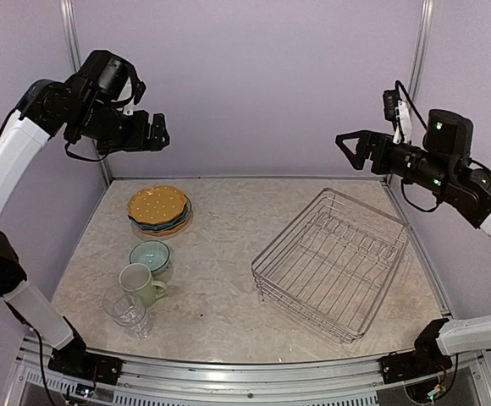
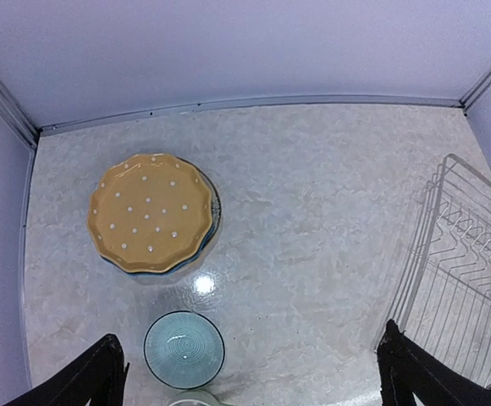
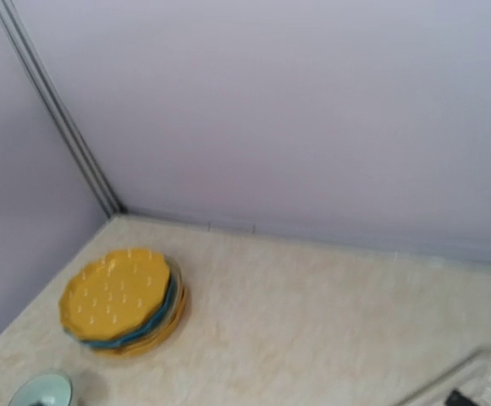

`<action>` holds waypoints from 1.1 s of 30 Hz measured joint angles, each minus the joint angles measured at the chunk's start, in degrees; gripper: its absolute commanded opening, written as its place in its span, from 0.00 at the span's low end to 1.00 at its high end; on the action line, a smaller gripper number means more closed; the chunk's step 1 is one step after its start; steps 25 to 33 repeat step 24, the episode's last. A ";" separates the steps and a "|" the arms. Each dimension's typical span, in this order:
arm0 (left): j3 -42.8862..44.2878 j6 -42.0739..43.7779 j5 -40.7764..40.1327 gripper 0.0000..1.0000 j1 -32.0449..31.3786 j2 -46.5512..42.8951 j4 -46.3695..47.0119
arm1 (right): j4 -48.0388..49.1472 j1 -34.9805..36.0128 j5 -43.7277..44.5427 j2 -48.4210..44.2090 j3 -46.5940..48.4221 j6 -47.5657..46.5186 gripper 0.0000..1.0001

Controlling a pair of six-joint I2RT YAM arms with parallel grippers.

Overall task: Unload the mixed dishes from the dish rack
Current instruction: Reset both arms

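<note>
**Rack Emptied, Dishes Set Out on the Left**

Top external view: the dish rack (image 1: 330,262) is seen at an angle on the right half of the table (image 1: 228,211), and no dish is found among its wires. The plates (image 1: 158,209) are stacked at the far left. Nearer, the small bowl (image 1: 151,256), the pale green mug (image 1: 138,283) and the clear glass (image 1: 125,309) are grouped closely. Both arms are raised well above the table, and nothing is carried by the left gripper (image 1: 161,135) or the right gripper (image 1: 347,148). The unloading is judged finished, or very nearly so.

Left wrist view: two dark fingers (image 2: 93,376) are shown at the bottom corners, far apart, so the left jaws are spread wide around nothing. A yellow dotted plate is seen topping the stack, with a blue rim beneath. The mug is cut to a sliver at the bottom edge, and the rack is cropped at the right.

Right wrist view: the picture is blurred and only the fingertips are shown at the bottom edge, far apart, so the right jaws are open. Yellow, blue and yellow layers are made out in the stack, but a cream floral plate is not distinguished in any view.
</note>
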 measured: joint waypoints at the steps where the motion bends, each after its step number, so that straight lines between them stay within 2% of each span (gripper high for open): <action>1: -0.02 0.52 0.68 0.99 0.02 -1.38 0.68 | -0.44 0.00 0.28 0.00 1.60 -0.96 1.00; 6: -2.82 2.89 2.91 0.99 0.02 -11.06 8.07 | -0.76 0.00 0.76 -1.11 6.14 -4.92 1.00; 13: -22.45 7.06 6.05 0.99 0.02 -33.16 28.15 | 1.75 0.00 1.01 -9.38 6.51 -8.04 1.00; 17: -27.39 8.74 6.71 0.99 0.02 -41.72 36.50 | 5.09 0.00 1.64 -14.32 6.40 -8.26 1.00; 22: -26.23 9.66 6.40 0.99 0.02 -43.69 40.15 | 8.26 0.00 2.34 -16.94 5.55 -8.22 1.00; 33: -26.21 9.70 6.32 0.99 0.02 -43.28 40.11 | 8.59 0.00 2.58 -16.98 4.92 -8.20 1.00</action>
